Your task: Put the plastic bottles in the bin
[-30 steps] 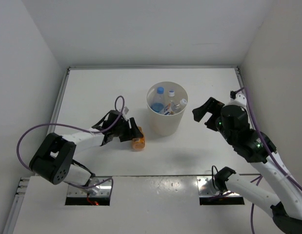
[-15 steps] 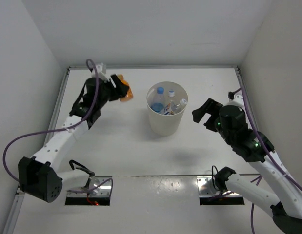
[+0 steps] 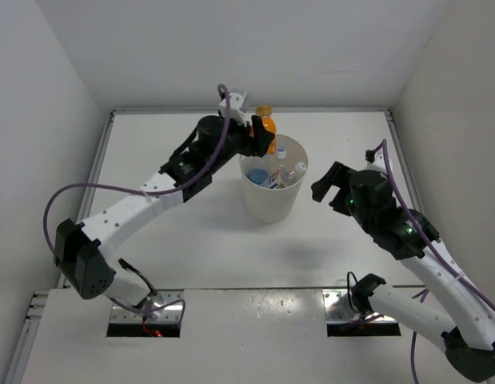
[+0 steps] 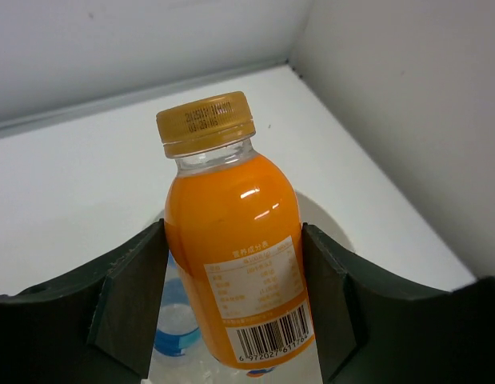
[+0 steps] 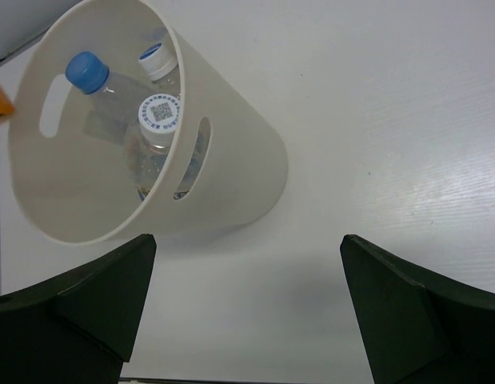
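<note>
My left gripper point(image 3: 260, 136) is shut on the short orange bottle point(image 3: 265, 122), holding it upright in the air over the far left rim of the bin point(image 3: 273, 204). In the left wrist view the orange bottle point(image 4: 231, 248) fills the gap between both fingers point(image 4: 135, 296), with a blue cap point(image 4: 173, 338) showing below it. The cream-white bin point(image 5: 239, 168) holds a blue-capped clear bottle point(image 5: 89, 74) and two white-capped clear bottles point(image 5: 159, 114). My right gripper point(image 3: 330, 189) hangs open to the right of the bin, nothing between its fingers.
White walls close in the white table point(image 3: 159, 160) at the back and both sides. The bin stands near the table's middle, with bare surface point(image 5: 375, 160) around it. The arm bases sit at the near edge.
My left arm lifted the orange bottle off the table left of the bin, swung it up and to the right, and now holds it over the bin's rim. The right arm barely moved.
</note>
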Controlling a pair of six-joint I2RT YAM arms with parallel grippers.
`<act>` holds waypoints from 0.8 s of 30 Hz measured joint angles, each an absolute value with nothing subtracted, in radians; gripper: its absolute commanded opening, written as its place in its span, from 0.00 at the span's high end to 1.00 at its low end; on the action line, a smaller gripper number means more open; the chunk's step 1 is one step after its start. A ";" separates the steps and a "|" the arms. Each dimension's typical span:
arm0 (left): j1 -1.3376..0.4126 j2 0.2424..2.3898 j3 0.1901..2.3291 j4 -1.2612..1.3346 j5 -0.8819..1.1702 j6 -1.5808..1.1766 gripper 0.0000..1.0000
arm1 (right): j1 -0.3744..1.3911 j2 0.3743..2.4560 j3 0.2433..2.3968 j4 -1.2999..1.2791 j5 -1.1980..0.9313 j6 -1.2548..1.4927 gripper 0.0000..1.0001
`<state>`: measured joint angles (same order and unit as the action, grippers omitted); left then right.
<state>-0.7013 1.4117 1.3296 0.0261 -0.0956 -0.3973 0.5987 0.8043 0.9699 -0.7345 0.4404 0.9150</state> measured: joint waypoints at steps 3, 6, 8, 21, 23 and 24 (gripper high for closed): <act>-0.719 1.464 1.330 0.003 -0.102 -0.369 0.34 | 0.599 0.802 0.973 -0.736 0.446 0.915 0.00; -0.731 1.483 1.330 -0.019 -0.115 -0.337 0.12 | 0.599 0.786 0.973 -0.746 0.454 0.915 0.00; -0.752 1.483 1.330 -0.022 -0.136 -0.316 0.00 | 0.599 0.774 0.973 -0.749 0.464 0.915 0.00; -0.733 1.392 1.369 -0.054 -0.596 -0.254 0.00 | 0.596 0.907 1.017 -0.827 0.480 0.915 0.00; -0.646 1.343 1.334 -0.080 -0.675 -0.307 0.00 | 0.594 0.960 1.028 -0.838 0.450 0.904 0.00; -0.590 1.316 1.301 -0.088 -0.694 -0.334 0.00 | 0.592 0.983 1.033 -0.840 0.427 0.895 0.00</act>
<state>-0.5903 1.3163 1.3010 -0.0883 -0.6941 -0.3336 0.5919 0.9829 1.0332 -0.8398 0.4274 0.8948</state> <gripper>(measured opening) 1.000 0.996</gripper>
